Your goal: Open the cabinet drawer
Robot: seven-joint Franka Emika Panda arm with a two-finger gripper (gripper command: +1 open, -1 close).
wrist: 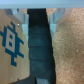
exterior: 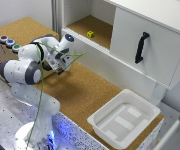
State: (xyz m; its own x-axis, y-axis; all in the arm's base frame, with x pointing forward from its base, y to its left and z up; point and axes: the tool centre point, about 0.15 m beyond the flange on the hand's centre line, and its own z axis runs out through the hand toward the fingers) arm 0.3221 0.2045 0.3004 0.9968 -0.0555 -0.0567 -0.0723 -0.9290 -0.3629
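Note:
The low cork-topped box (exterior: 12, 32) with coloured buttons (exterior: 9, 43) stands at the exterior view's left. My arm covers the side of it that faces the cork floor, so the cabinet drawer is hidden there. My gripper (exterior: 61, 66) hangs well above the cork beside the box, fingers pointing down. In the wrist view the gripper (wrist: 40, 16) is blurred, its two pale fingertips (wrist: 21, 17) standing apart on either side of a dark strip (wrist: 40, 47). A pale-wood face with a blue pixel figure (wrist: 12, 46) lies on one side of the strip and cork (wrist: 70, 47) on the other.
A large white cabinet with a black vertical handle (exterior: 141, 47) stands at the back right, with an open shelf holding a small yellow cube (exterior: 90, 34). A white plastic tub (exterior: 124, 117) sits on the cork at the front right. A green cable (exterior: 42, 85) runs along my arm.

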